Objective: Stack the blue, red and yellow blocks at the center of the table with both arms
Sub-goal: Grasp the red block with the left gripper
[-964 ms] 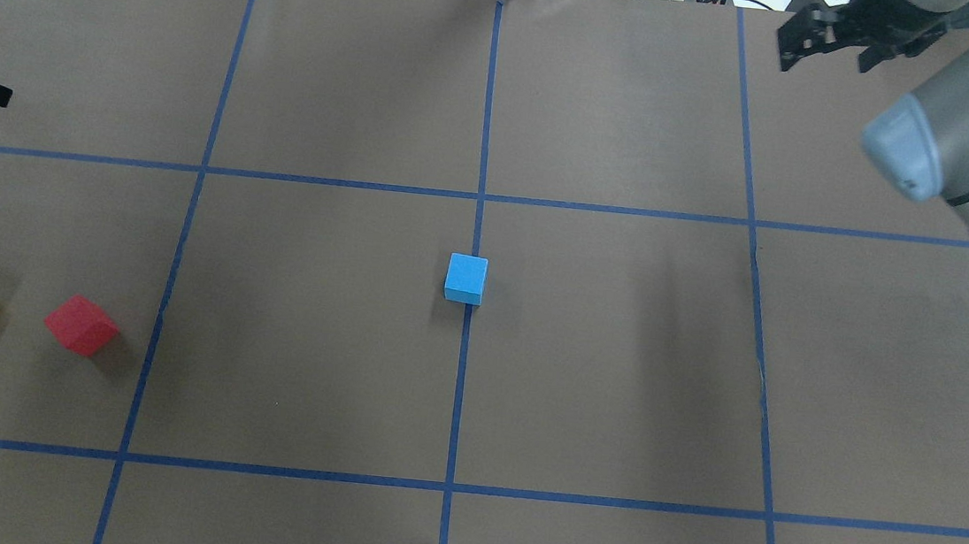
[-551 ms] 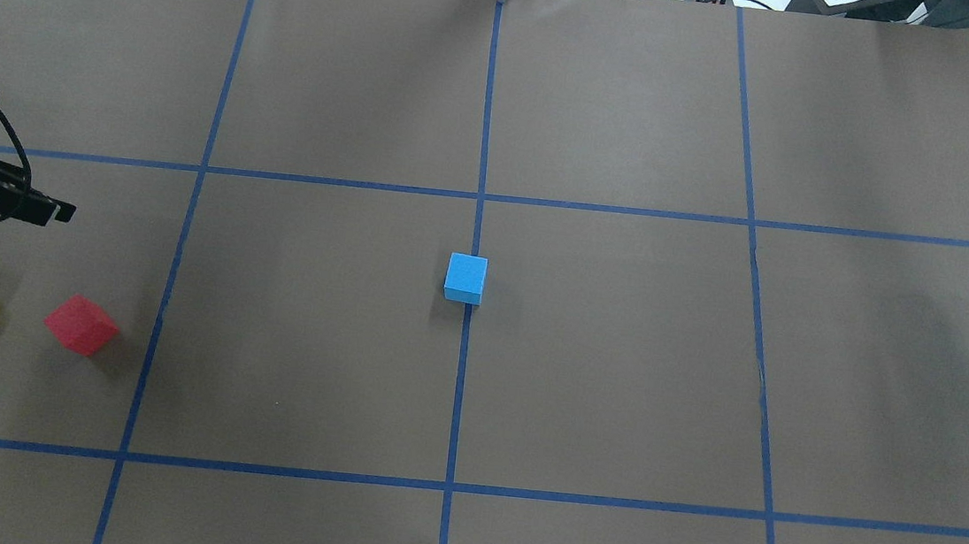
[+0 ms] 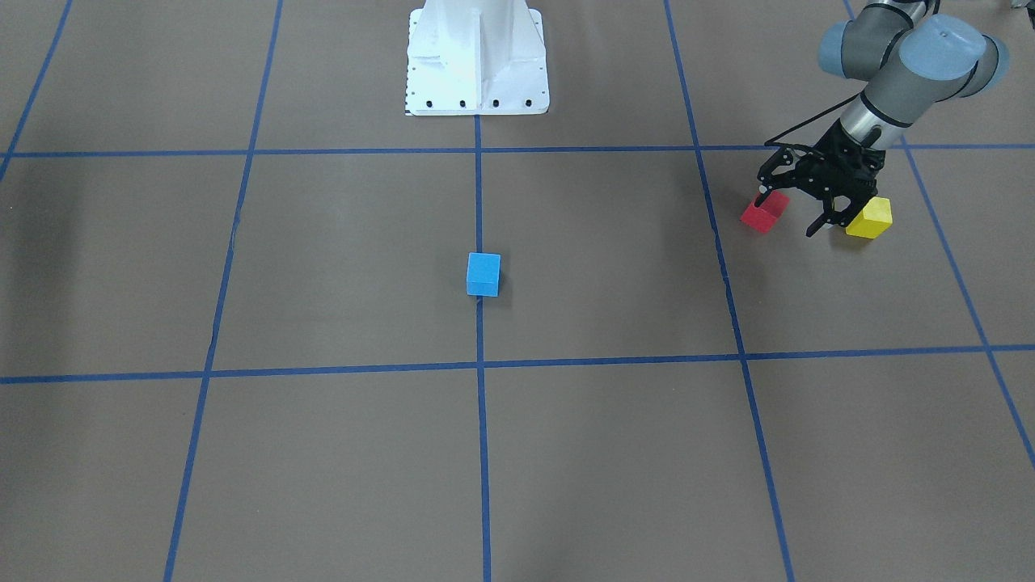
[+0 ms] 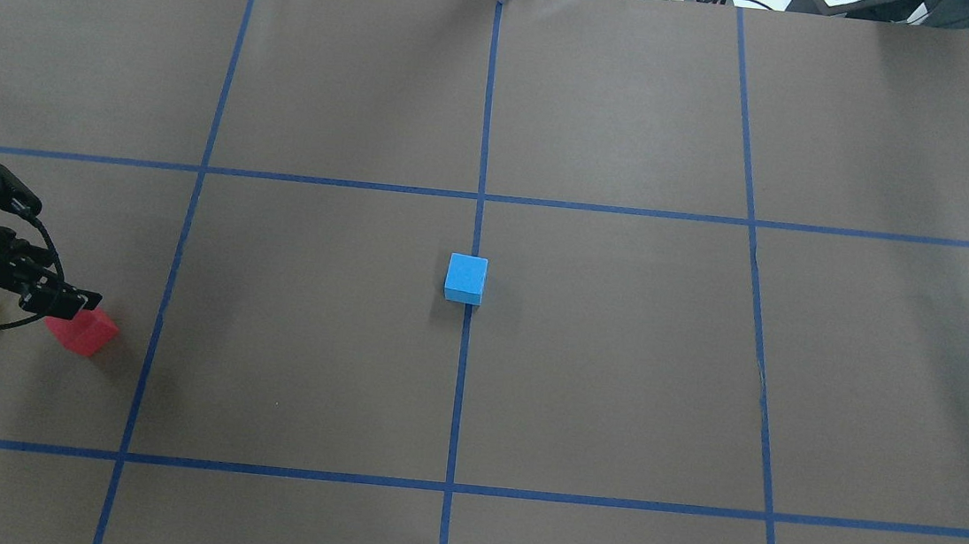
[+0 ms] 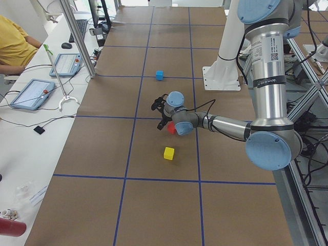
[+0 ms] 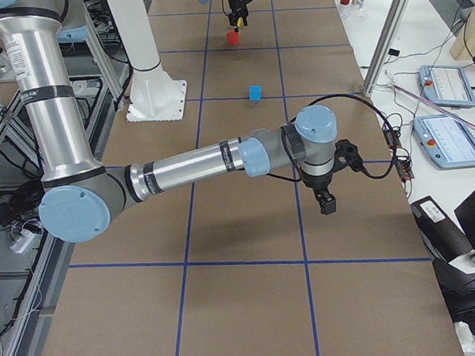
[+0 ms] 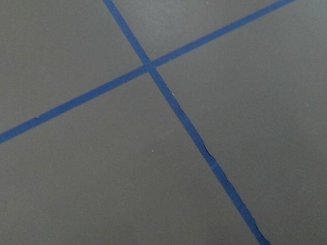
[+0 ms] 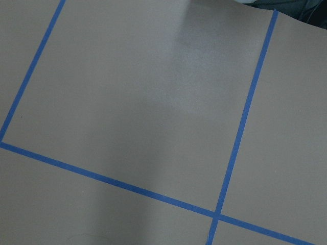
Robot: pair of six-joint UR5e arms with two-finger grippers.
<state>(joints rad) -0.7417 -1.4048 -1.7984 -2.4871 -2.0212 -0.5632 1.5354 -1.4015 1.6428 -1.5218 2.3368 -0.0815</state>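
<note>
Currently, front-facing view: blue block [image 3: 483,274] stands alone on the centre tape line of the table [image 3: 323,242], with nothing on top of it. The red block [image 3: 764,212] and yellow block [image 3: 869,218] sit near each other well off to the robot's left side, both unstacked. The base placement looks done and two lifts remain. The left gripper [image 3: 788,214] hangs over that pair with its fingers spread wide and holds nothing. One fingertip overlaps the red block's upper edge, and the other points down into the gap beside the yellow block. Overhead view: the red block lies just beyond the visible fingertip, partly covered by it, and the yellow block is half hidden under the wrist. The blue block is at mid-table, far from the claw. Left side view: the claw sits over the red block, with the yellow block nearer the camera and apart from both. Right side view: the far claw appears to hover above the red block and not yet around it, so the red block is judged the next pick. The right gripper [image 6: 327,206] hangs over bare table well away from every block, and it is spread wide. Left wrist view: tape cross only, no block or finger shown. Right wrist view: likewise, cover and tape only.
</note>
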